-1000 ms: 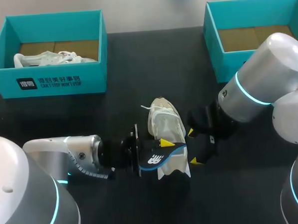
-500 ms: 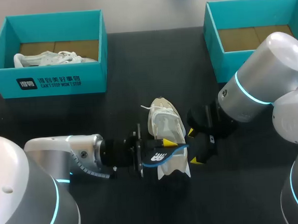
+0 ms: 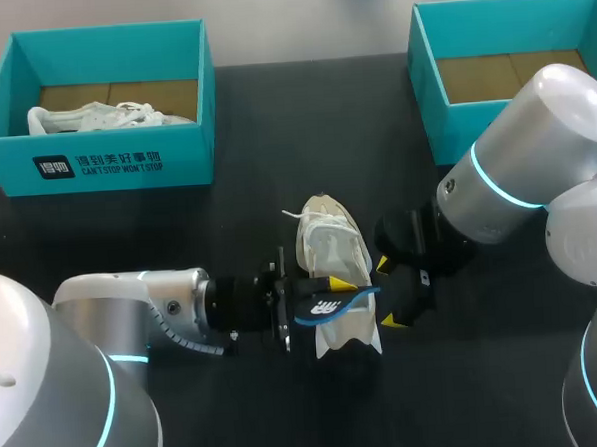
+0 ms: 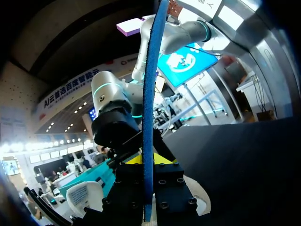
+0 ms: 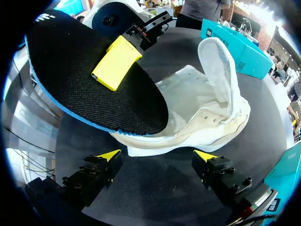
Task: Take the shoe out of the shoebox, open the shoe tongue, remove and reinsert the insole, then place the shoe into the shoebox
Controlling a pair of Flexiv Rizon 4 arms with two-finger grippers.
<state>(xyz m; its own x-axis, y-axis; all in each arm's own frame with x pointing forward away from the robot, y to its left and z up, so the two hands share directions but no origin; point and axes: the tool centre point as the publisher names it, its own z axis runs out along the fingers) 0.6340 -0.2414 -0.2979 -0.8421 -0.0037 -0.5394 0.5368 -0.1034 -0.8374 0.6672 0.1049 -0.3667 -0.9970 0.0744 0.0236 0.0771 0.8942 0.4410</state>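
— Which step?
— Insole out: the left gripper [image 3: 322, 294] pinched the insole [image 3: 333, 304] above the shoe [image 3: 332, 247] at mid-bench [image 3: 274, 135]. The right gripper [image 3: 385, 292] stood wide open at the shoe's three o'clock.
— Next?
— Probably sliding the insole back inside.

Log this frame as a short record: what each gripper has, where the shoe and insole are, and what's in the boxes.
shoe: on the table between the arms, tongue standing up
insole: out of the shoe, held over it
left gripper: fingers shut on the insole
right gripper: open, beside the shoe, holding nothing
left shoebox: holds another white shoe
right shoebox: no shoe visible inside
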